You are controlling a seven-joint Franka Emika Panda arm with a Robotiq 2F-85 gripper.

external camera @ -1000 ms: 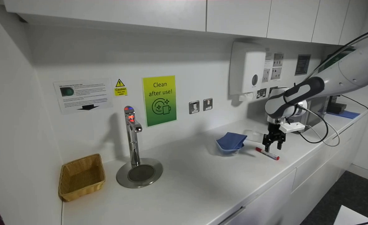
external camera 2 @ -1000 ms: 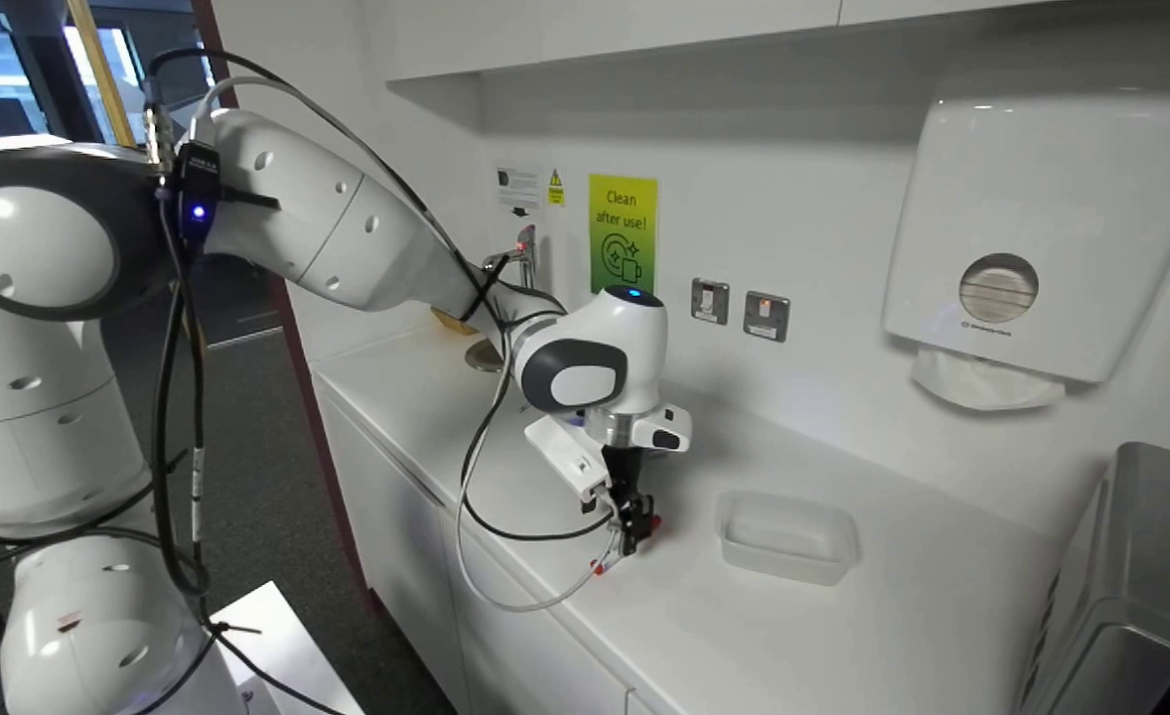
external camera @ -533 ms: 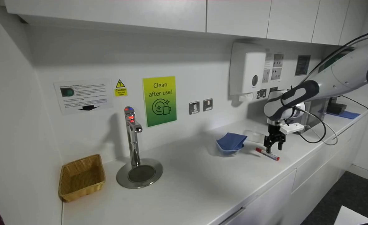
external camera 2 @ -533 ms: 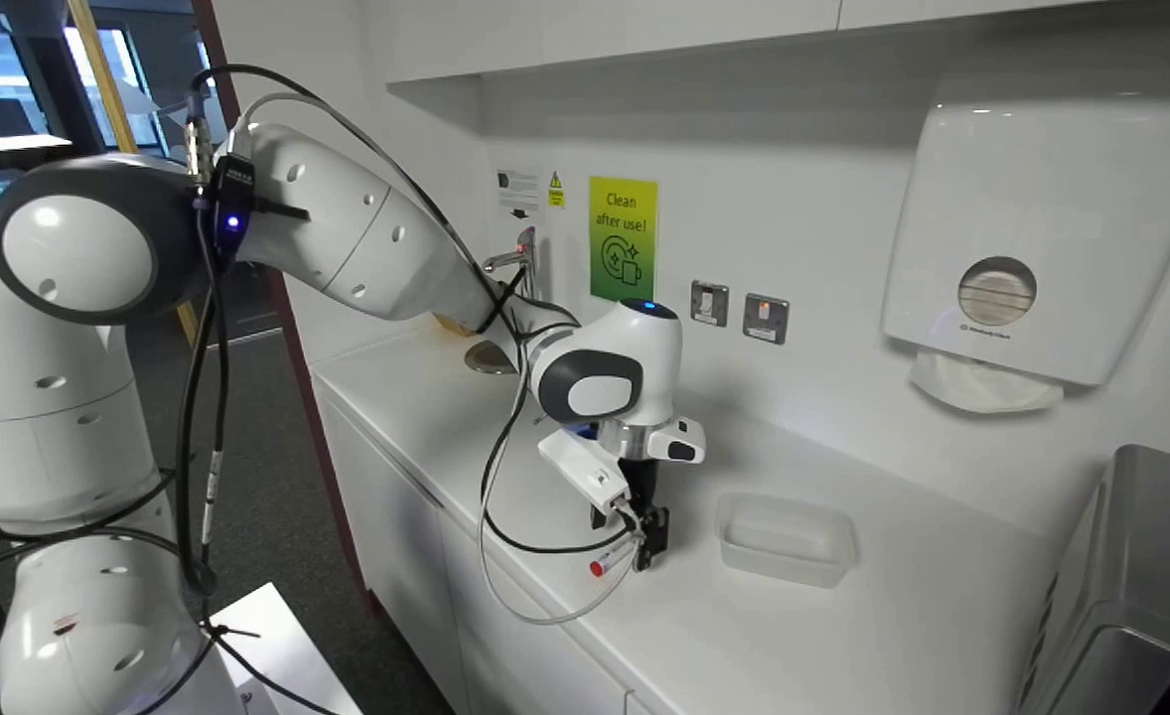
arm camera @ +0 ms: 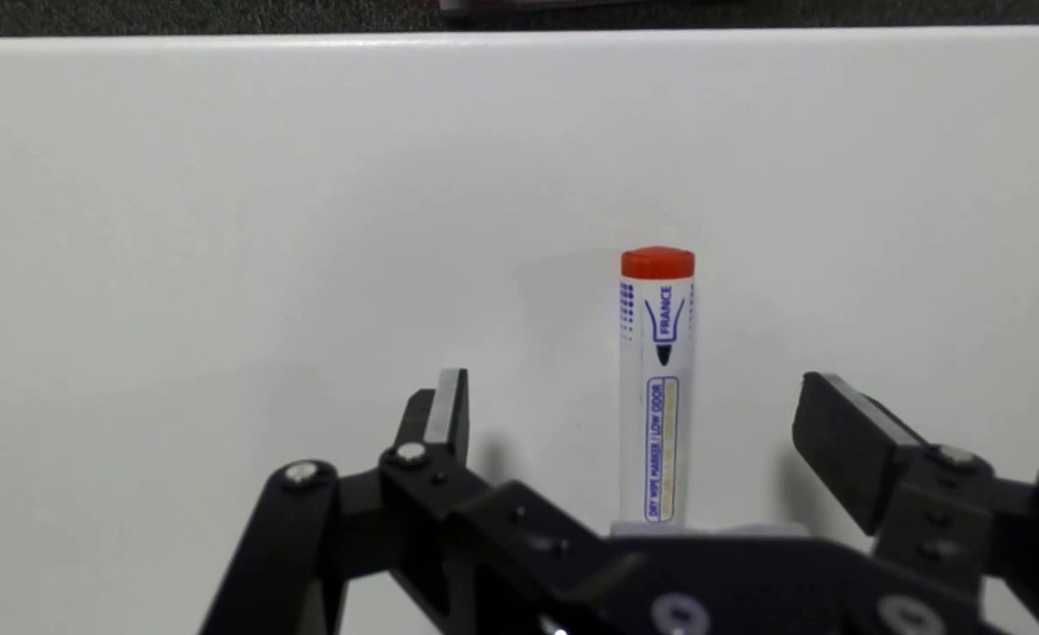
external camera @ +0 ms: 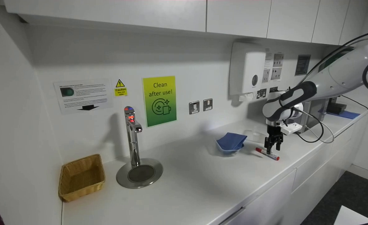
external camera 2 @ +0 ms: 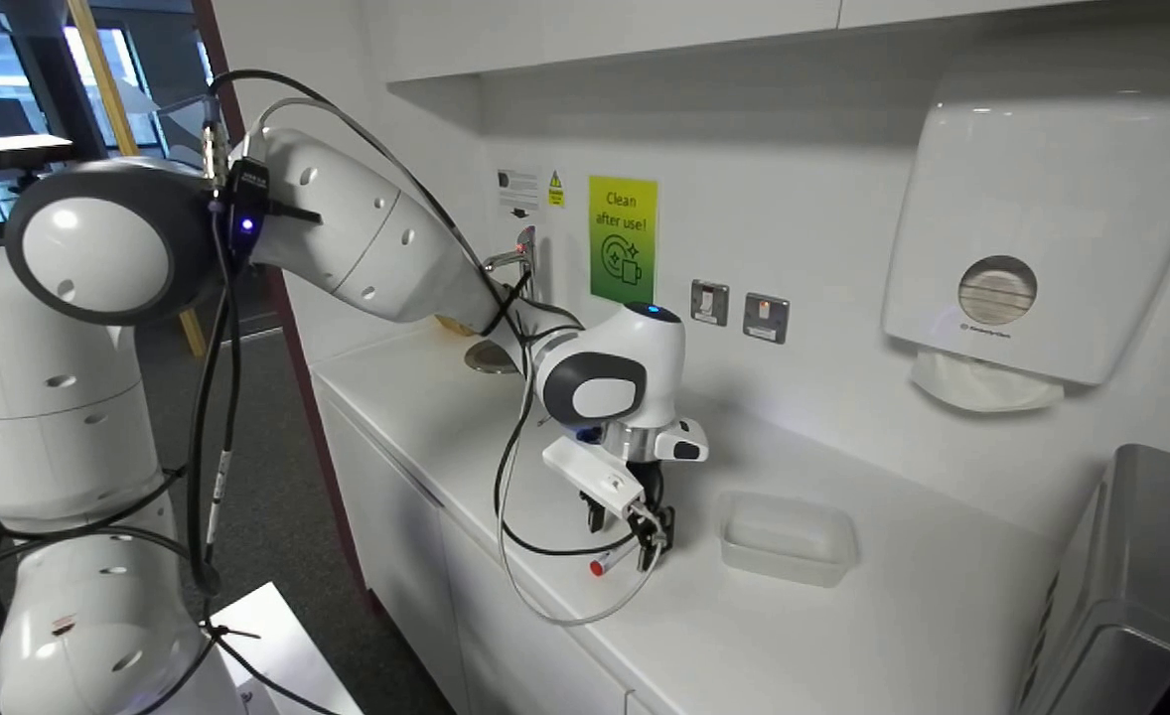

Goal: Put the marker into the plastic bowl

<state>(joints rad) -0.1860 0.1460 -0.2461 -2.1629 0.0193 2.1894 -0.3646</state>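
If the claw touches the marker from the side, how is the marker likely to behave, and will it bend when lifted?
The marker looks round and lies on its side on a smooth-looking counter, so a sideways touch would probably roll it. Its straight, seemingly plastic body should stay stiff in the claw. Being slim, it is likely light.
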